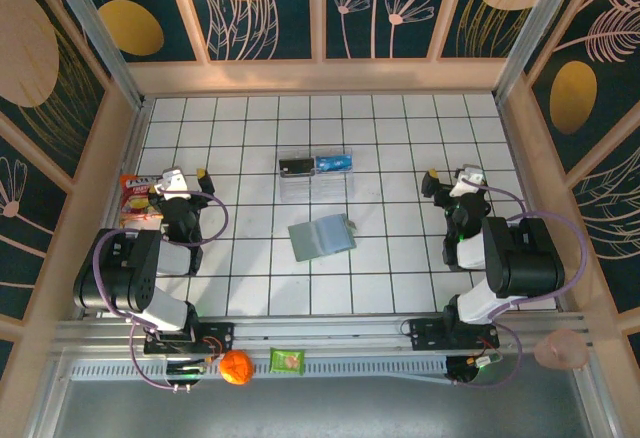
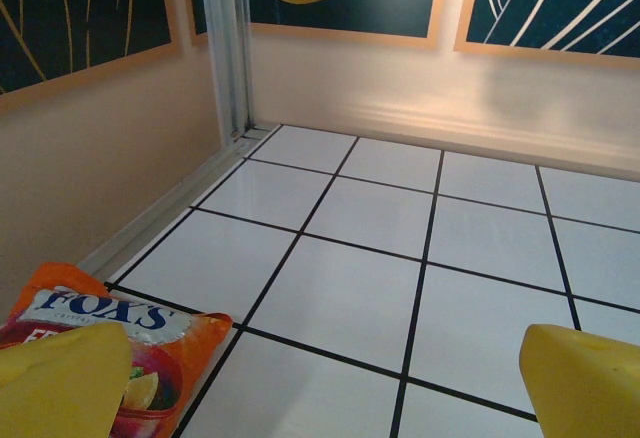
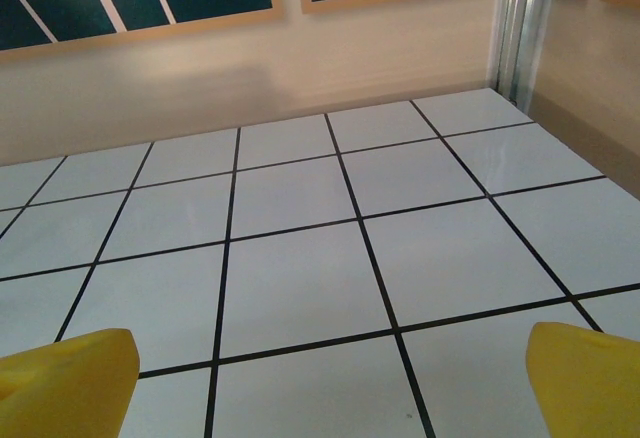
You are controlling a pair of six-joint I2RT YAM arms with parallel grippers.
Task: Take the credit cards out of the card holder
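1. Card holder [image 1: 322, 236]: you will find it lying flat at the middle of the tiled table [image 1: 400, 128], bluish-grey face up. It is too small to tell whether its pockets hold anything.
2. Blue card [image 1: 334, 163]: it lies in the clear tray [image 1: 315, 186], just beyond the holder. The dark item [image 1: 296, 167] beside it cannot be identified.
3. Left gripper [image 1: 178, 180]: well left of the holder, jaws spread wide and holding nothing. In your left wrist view its yellow fingertips [image 2: 60, 378] are cut off at the bottom edge.
4. Sweets packet [image 2: 120, 348]: by the left wall, partly hidden behind one of those fingertips.
5. Right gripper [image 1: 457, 178]: well right of the holder, jaws likewise spread and empty.
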